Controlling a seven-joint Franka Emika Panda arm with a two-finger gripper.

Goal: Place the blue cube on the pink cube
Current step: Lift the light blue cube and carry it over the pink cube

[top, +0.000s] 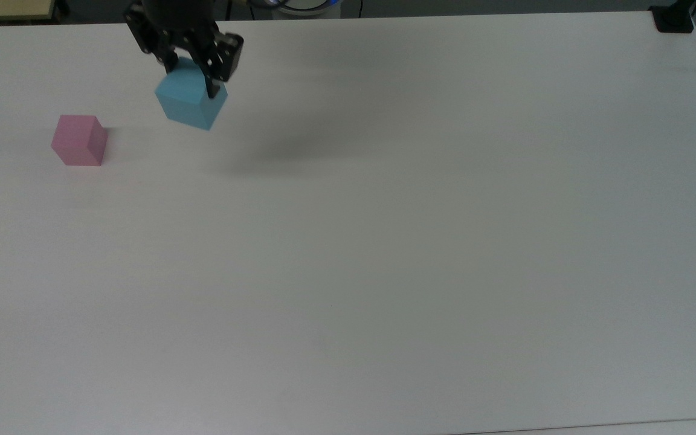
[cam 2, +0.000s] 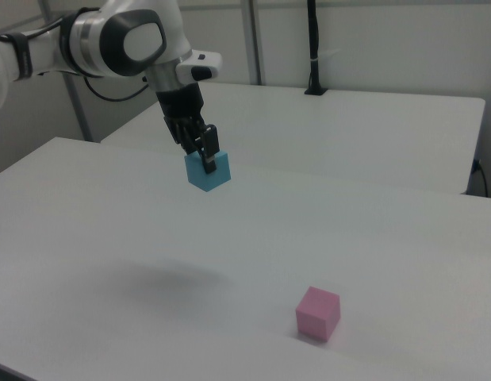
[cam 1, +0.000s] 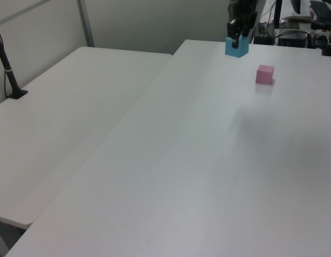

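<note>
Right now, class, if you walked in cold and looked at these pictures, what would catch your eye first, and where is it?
The blue cube stands out first: it hangs in the air, clamped in the black gripper, well above the white table, with a soft shadow under it in the right view. Next comes the pink cube, sitting alone on the table toward the right view's lower right, apart from the blue one.

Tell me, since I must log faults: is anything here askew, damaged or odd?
Nothing stands out. The gripper holds the blue cube above the table, and the pink cube sits flat and intact.
</note>
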